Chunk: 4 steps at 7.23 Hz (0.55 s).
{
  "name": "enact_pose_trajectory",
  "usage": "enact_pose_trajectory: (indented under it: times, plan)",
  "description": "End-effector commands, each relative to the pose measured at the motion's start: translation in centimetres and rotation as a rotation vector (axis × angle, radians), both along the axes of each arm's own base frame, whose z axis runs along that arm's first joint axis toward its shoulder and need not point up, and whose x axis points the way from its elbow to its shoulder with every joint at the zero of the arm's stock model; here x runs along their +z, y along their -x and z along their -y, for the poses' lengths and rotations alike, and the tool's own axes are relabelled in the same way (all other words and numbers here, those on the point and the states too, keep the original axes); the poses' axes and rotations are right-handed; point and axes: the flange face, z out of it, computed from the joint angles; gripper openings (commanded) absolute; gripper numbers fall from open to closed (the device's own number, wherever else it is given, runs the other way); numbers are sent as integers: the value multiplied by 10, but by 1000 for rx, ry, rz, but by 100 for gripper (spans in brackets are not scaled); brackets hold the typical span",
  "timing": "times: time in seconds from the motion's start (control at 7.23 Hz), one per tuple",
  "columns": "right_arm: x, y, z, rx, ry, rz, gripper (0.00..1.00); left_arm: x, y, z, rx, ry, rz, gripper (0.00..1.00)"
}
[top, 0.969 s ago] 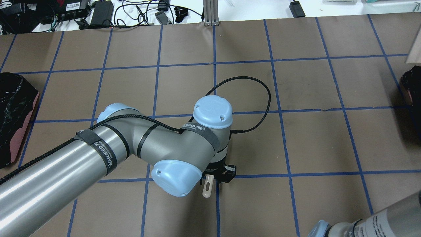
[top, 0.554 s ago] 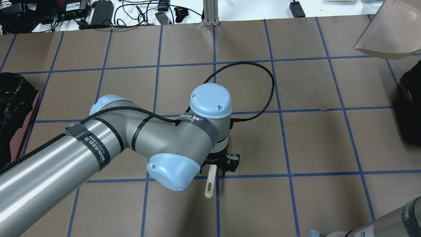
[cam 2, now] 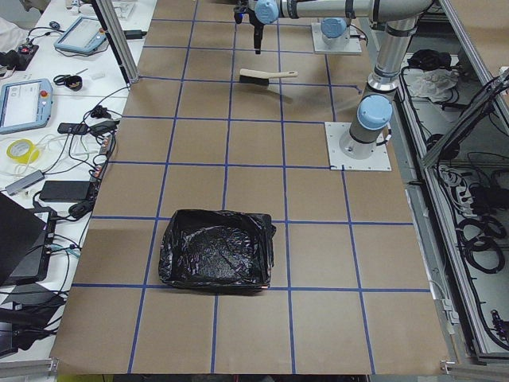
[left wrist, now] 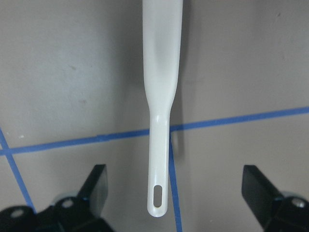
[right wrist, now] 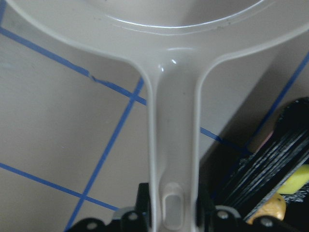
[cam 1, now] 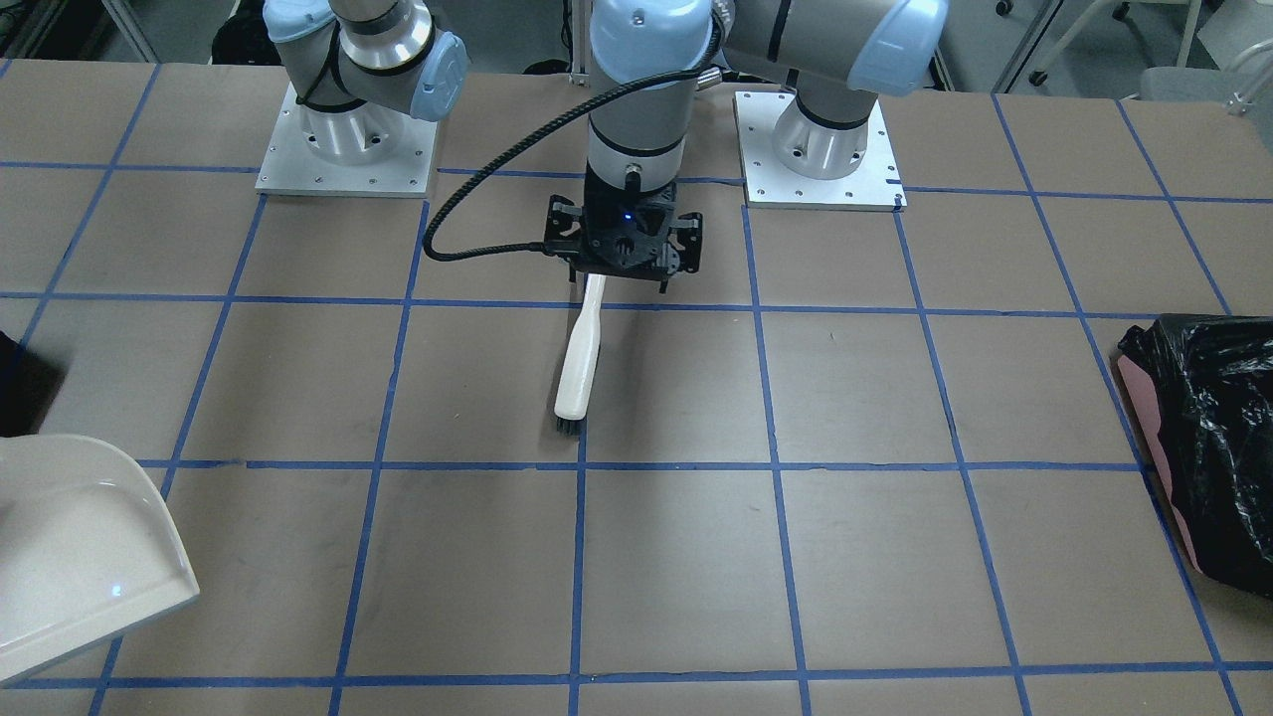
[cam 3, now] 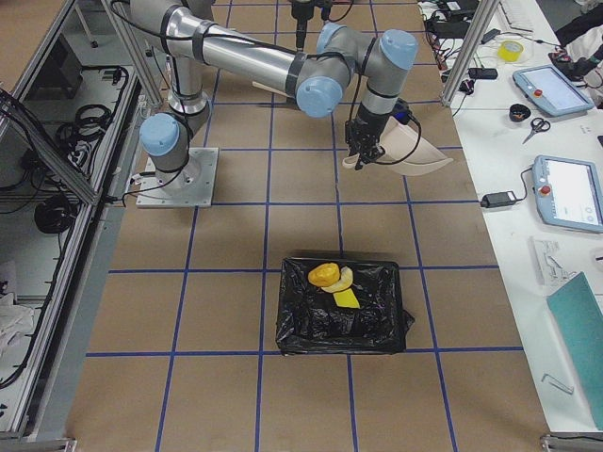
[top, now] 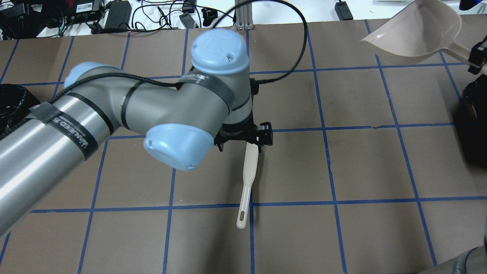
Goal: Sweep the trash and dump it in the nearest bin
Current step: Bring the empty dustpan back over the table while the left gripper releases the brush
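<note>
On the gridded table (cam 1: 895, 557), the brush (cam 1: 580, 358) is laid flat beneath the fully spread, empty left gripper (cam 1: 624, 261), and the dustpan (right wrist: 174, 121) handle is clamped in the right gripper (right wrist: 173, 205).

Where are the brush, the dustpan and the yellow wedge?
brush (top: 250, 165), overhead view, middle of its handle.
dustpan (top: 414, 34), overhead view, inner floor of its scoop.
yellow wedge (cam 3: 346, 298), exterior right view, its top face.

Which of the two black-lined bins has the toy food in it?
The right-end bin, on the robot's right: an orange ball, bread piece and yellow wedge lie in it. The left-end bin shows only its black bag.
</note>
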Motion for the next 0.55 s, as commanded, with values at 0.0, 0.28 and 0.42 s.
enact_pose_trajectory:
  times: [0.0,0.28,0.42]
  plan:
    - [-7,-109,9,-114,23,11,0,60,-93,54,-37,54,7,100]
    - [-31,-203,17,-220,17,38,0,116,-168,63,46,58,13,100]
    - [-40,-244,16,-286,11,79,0,123,-188,61,84,63,16,100]
